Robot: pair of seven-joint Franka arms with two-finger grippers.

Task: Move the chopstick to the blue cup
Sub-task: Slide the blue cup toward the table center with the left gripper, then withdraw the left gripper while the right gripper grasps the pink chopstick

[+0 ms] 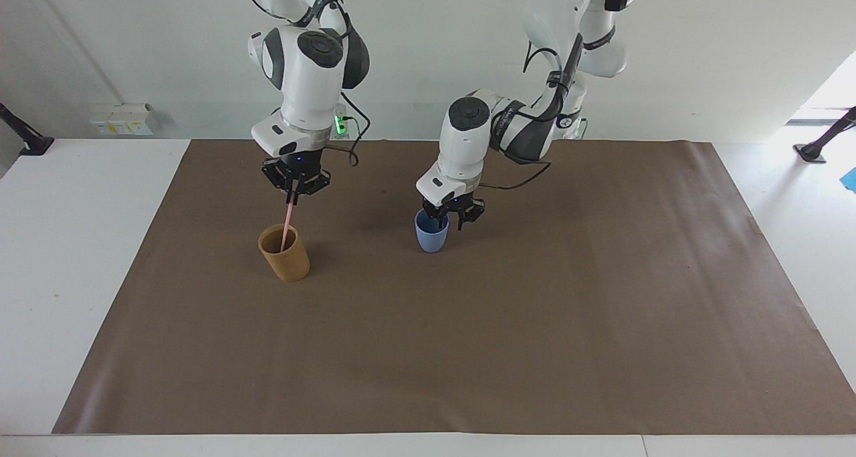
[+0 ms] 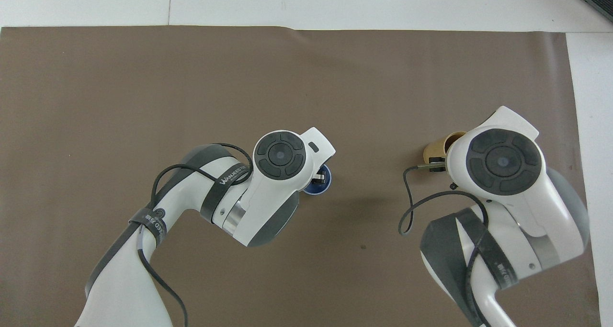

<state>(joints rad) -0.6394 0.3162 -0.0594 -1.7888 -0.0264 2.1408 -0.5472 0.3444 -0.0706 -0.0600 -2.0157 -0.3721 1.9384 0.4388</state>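
Note:
The pale-pink chopstick stands almost upright, its lower end inside the tan-brown cup. My right gripper is over that cup, shut on the chopstick's top end. The blue cup stands upright on the brown mat, toward the middle of the table. My left gripper is at its rim and open, one finger over the cup's mouth and the other outside its wall. From overhead, the wrists hide most of both cups; only an edge of the blue cup and of the tan cup shows.
The brown mat covers most of the white table. A loose black cable hangs from the right wrist. Nothing else stands on the mat.

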